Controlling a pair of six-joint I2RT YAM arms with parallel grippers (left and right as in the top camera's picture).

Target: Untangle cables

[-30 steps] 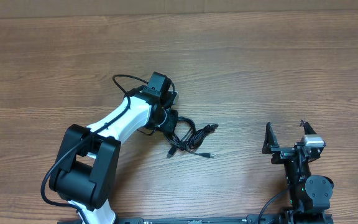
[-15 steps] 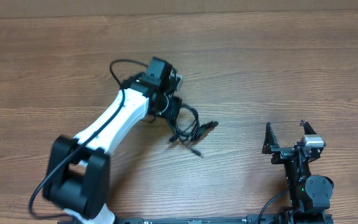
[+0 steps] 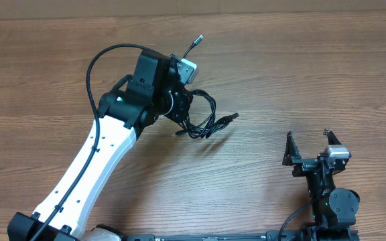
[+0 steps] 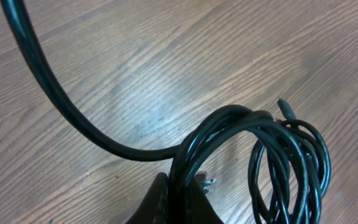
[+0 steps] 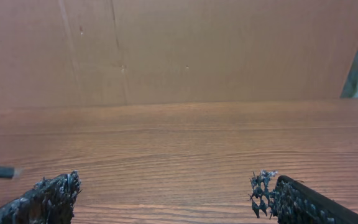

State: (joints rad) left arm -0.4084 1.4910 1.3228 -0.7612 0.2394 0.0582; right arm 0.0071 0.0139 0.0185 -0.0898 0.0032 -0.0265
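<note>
The cables (image 3: 205,117) are a tangled bundle of thin black cords, hanging lifted above the wooden table (image 3: 300,73) at the middle. One plug end (image 3: 198,41) sticks up past the left wrist, another (image 3: 233,118) points right. My left gripper (image 3: 181,106) is shut on the bundle. In the left wrist view the fingers (image 4: 194,202) pinch several strands, with the coiled loops (image 4: 291,155) hanging to the right. My right gripper (image 3: 307,139) is open and empty at the front right. In the right wrist view its fingertips (image 5: 51,193) stand wide apart over bare table.
A brown cardboard wall (image 5: 179,50) stands behind the table's far edge. The left arm's thick black wire (image 3: 106,57) loops up beside its wrist and crosses the left wrist view (image 4: 48,93).
My left arm has risen and swung up and back, lifting the cable bundle off the table. One plug end now sticks up beyond the wrist. The right arm has not moved.
</note>
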